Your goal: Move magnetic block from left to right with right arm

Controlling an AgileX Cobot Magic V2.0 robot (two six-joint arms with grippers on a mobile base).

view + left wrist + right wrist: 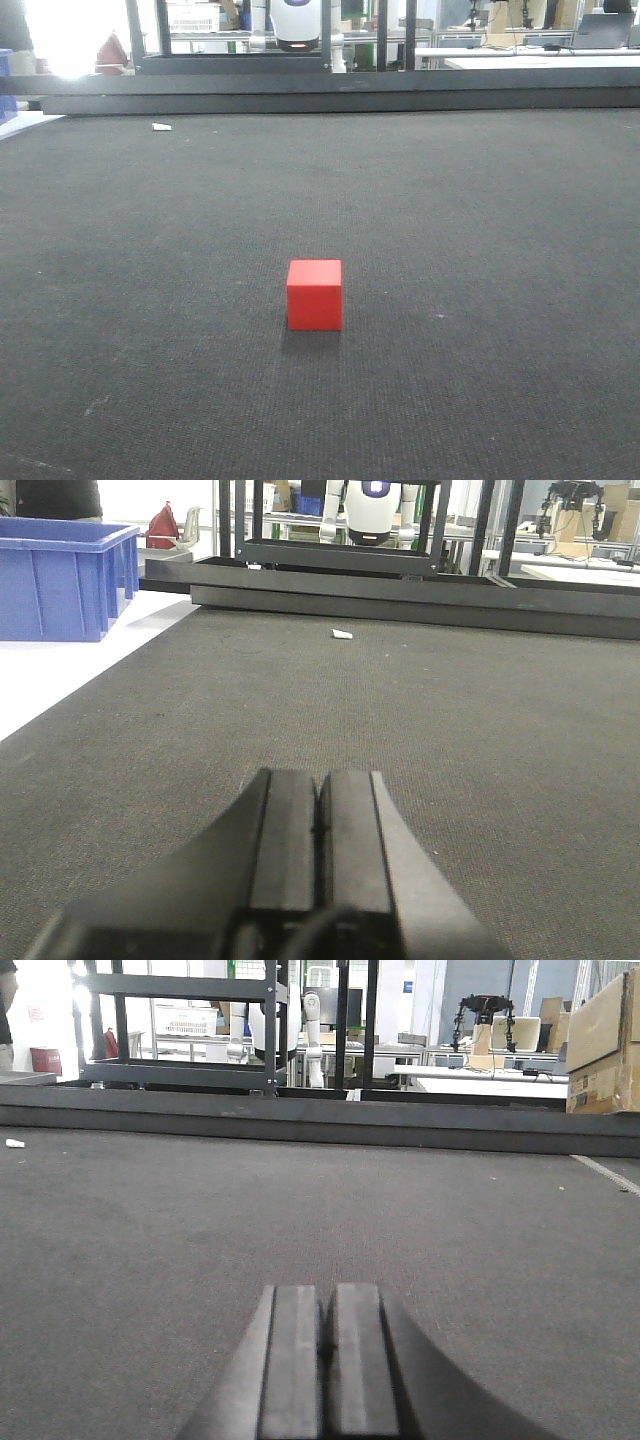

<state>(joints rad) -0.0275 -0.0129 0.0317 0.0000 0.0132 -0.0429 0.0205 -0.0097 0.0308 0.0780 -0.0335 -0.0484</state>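
The magnetic block (314,295), a small bright-red cube, rests alone on the dark grey mat (480,220) near the middle of the front view. Neither arm shows in that view. In the left wrist view my left gripper (321,778) is held well above the mat, its black fingers pressed together on nothing. In the right wrist view my right gripper (327,1292) is likewise shut and empty well above the mat. The block appears in neither wrist view.
A small white scrap (161,127) lies at the mat's far left. A dark rail (330,95) bounds the far edge. A blue bin (62,575) stands on the white surface left of the mat. Cardboard boxes (603,1045) stand at far right.
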